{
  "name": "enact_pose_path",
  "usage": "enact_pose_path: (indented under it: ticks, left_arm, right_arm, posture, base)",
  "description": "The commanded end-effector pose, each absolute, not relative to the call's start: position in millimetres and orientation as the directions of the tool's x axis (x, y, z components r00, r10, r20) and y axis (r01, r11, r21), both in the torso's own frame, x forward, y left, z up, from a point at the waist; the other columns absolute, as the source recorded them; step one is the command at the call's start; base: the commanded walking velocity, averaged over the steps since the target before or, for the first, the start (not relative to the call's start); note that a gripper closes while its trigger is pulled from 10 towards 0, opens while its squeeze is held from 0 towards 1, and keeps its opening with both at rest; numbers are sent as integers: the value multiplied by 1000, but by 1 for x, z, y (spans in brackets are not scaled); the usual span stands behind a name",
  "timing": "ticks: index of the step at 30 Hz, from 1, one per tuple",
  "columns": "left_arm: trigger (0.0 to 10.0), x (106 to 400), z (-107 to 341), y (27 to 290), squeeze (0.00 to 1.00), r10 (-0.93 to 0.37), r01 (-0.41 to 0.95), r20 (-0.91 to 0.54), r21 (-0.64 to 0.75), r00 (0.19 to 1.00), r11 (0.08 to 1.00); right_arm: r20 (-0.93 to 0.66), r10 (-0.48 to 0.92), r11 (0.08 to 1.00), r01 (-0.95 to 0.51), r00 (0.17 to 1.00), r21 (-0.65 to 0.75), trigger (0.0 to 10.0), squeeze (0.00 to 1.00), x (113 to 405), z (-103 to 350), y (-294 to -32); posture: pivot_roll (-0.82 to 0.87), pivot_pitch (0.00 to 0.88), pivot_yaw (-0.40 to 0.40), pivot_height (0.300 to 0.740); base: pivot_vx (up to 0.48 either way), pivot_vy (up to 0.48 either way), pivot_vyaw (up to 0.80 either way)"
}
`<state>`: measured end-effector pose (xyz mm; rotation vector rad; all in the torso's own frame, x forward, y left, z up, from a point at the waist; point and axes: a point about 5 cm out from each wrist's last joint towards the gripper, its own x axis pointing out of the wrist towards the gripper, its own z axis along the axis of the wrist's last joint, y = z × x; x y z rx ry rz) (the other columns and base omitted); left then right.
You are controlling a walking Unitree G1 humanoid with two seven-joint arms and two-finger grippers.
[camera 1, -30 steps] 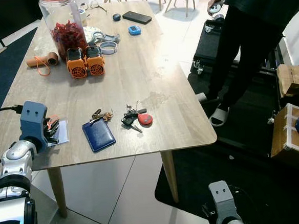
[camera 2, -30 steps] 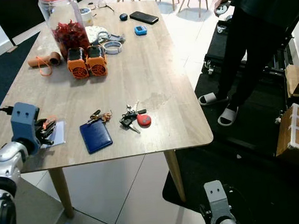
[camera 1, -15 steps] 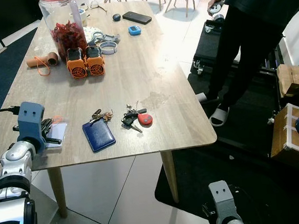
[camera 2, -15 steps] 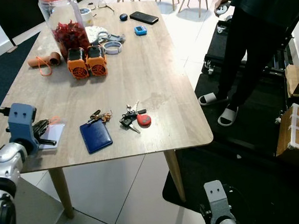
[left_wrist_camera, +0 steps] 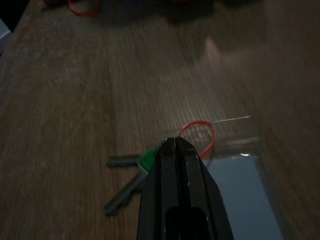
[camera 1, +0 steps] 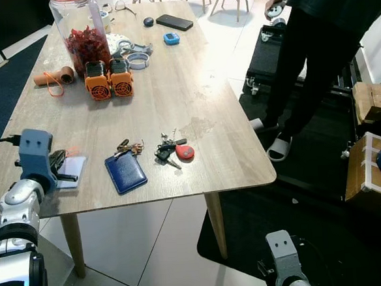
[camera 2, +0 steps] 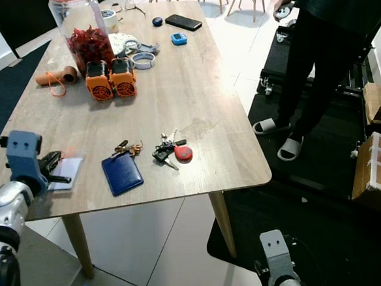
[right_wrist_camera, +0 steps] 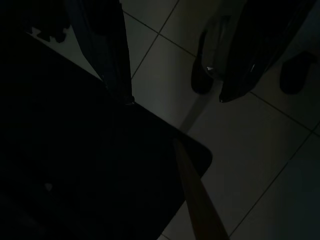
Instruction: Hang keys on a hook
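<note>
The keys lie on the table just under the left hand, whose fingers are pressed together, so the pickup looks pending: spread, then pinch them.

Two key bunches, one wallet, two orange reels

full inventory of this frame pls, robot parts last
Table: 1, light wood, centre.
Key bunches: 2, one with a red fob, near edge.
Wallet: 1, blue, beside the key bunches.
Loose keys: few, green tag and red ring, at the left claw.
Clear card: 1, near left edge.
Orange devices: 2, far side.
Jar: 1, clear with red lid, far left.
Phone: 1, black, far end.
Person: 1, dark clothes, right.
Left claw: shut, over the table.
Right claw: low, by the floor.
</note>
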<state>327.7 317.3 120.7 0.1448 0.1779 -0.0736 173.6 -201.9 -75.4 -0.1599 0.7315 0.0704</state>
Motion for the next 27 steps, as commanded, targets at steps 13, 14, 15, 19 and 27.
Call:
enact_pose_path:
  ticks: [13, 14, 15, 19, 27]
  left_arm:
    - [10000, 325, 120, 319, 31, -81, 120, -196, 194, 977, 974]
    - [10000, 325, 120, 319, 31, -83, 123, -198, 201, 977, 972]
    - [10000, 323, 119, 319, 0, -86, 129, -204, 207, 975, 970]
    - [10000, 320, 115, 322, 0, -83, 135, -223, 229, 971, 964]
    - [10000, 316, 107, 324, 0, -61, 127, -276, 229, 959, 965]
  right_arm:
    - [-682, 6, 987, -113, 731, -113, 10000, 0, 168, -79, -200]
    - [-683, 6, 987, -113, 731, -113, 10000, 0, 168, -79, -200]
    - [-683, 6, 987, -114, 730, -113, 10000, 0, 167, -79, -200]
    - [-684, 6, 987, -115, 729, -114, 10000, 0, 167, -79, -201]
    - [-681, 7, 986, -117, 732, -116, 10000, 0, 169, -78, -201]
  posture:
    - [31, 75, -14, 740]
    - [31, 75, -14, 740]
    - [31, 75, -15, 740]
    - [31, 73, -15, 740]
    - [27, 64, -14, 740]
  base:
    - [0, 0, 0]
    - [0, 0, 0]
    - [0, 0, 0]
    - [0, 0, 0]
    - [0, 0, 0]
